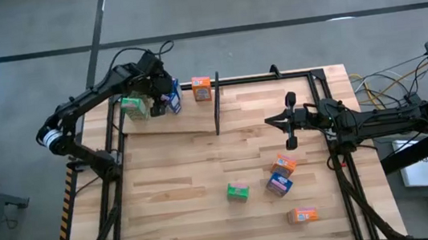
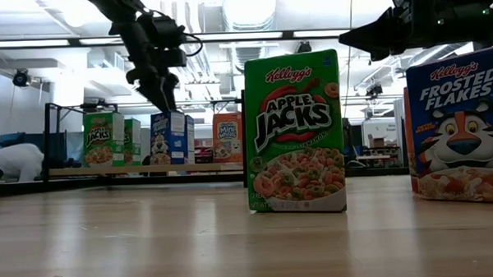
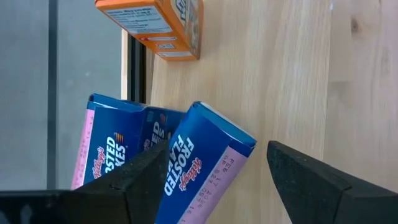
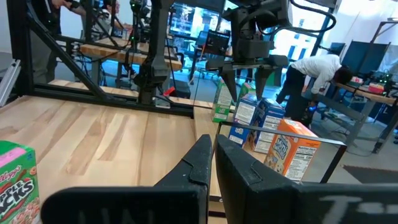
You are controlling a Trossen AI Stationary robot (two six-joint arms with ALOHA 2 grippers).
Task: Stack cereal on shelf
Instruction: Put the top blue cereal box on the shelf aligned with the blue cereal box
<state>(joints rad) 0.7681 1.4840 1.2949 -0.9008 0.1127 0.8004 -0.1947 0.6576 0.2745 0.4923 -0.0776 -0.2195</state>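
The wooden worktop point(image 1: 180, 180) has a shelf point(image 1: 190, 121) at its far side. Some cereal boxes point(image 1: 162, 102) stand there already; four point(image 1: 279, 183) wait (still loose). The left gripper point(image 1: 163, 87) hangs open above a blue box, holding nothing. The right gripper point(image 1: 272, 120) is closed and empty.

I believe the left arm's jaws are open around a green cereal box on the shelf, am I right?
Not quite: the box is blue, not green. The left wrist view shows the left gripper with its jaws open around a blue cereal box on the shelf.
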